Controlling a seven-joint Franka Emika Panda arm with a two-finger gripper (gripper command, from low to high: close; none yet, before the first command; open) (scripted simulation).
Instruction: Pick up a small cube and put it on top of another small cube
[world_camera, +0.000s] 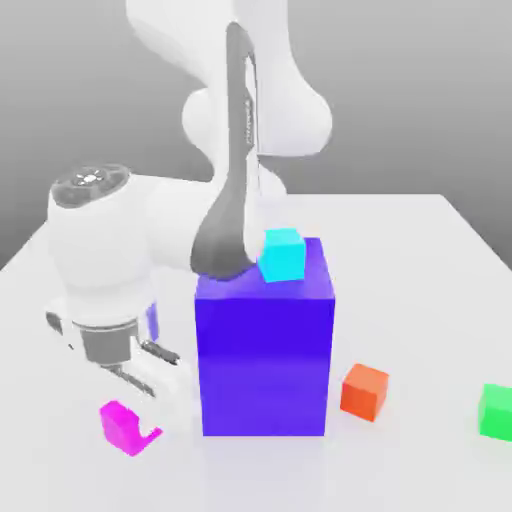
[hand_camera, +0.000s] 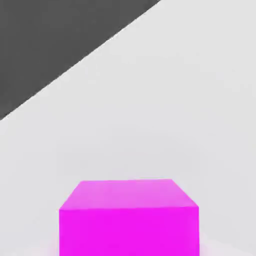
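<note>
Lower left of the exterior view, my hand (world_camera: 145, 415) is open just above the small cube (world_camera: 122, 425) on the white worktop (world_camera: 420, 250), big blue-purple block (world_camera: 265, 350) with cyan cube (world_camera: 282, 254) at center, orange cube (world_camera: 364, 390) then green cube (world_camera: 496, 410) lower right.

Exterior view faces the arm; hand view looks closely at the shared small cube (world_camera: 122, 425) (hand_camera: 129, 217).

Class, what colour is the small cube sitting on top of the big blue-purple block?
Cyan: the small cube shows best in the exterior view.
</note>
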